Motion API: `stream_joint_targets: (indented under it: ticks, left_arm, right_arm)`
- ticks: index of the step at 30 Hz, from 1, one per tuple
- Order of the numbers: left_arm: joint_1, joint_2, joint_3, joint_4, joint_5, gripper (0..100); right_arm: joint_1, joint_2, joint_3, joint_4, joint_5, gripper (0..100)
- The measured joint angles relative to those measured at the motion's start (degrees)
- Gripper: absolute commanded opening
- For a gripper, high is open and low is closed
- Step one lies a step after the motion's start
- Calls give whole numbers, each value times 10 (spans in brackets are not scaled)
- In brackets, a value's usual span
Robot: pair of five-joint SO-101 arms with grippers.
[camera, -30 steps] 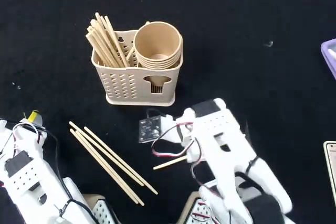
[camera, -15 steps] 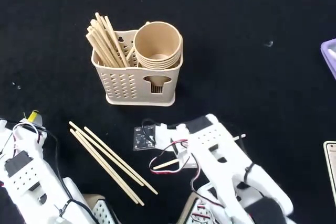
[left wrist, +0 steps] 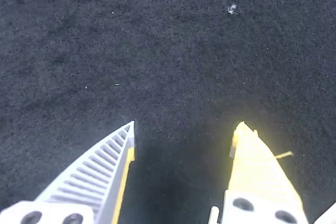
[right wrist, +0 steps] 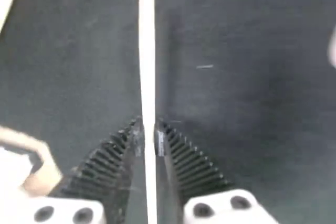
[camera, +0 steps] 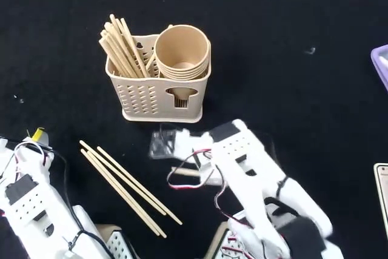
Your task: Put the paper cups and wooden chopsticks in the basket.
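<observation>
Chopsticks sit in three places here. Nearest, a single chopstick (right wrist: 146,51) is pinched between the dark ridged fingers (right wrist: 181,150) of the right gripper (right wrist: 147,139) and runs straight out past their tips over the black table (camera: 291,89). From above, the right arm (camera: 254,174) lies low, stretched forward from the near edge and angled toward the left. Its wrist body and loose wires cover the gripper, so whether the stick's tip touches the cloth cannot be told.

At the near left corner the left arm (camera: 27,204) is folded back. The fingers of the left gripper (left wrist: 186,124) are spread wide over bare cloth, with nothing between them.

Between the two arms, the loose chopsticks (camera: 124,189) lie side by side on a slant. They are packed too closely to count with certainty.

Farther back stands the cream, perforated basket (camera: 154,98). A bundle of chopsticks (camera: 121,43) leans in its left compartment and nested paper cups (camera: 182,53) fill the right. The basket wall hides their lower parts. A purple object (camera: 381,65) is cut off at the far right edge.
</observation>
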Motion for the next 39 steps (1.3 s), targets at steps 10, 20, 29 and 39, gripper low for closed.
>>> stream_joint_targets:
  ticks: [10, 20, 29, 39]
  left_arm:
    - [0, 0, 0, 0, 0, 292]
    - [0, 0, 0, 0, 0, 292]
    - [0, 0, 0, 0, -4, 292]
    - [0, 0, 0, 0, -5, 292]
  right_arm:
    - [-251, -89, -56, -79, -367, 11]
    - [-307, 186, -174, -251, -496, 13]
    - [-321, 281, -233, -222, -498, 155]
    - [-373, 287, -207, -253, -498, 145]
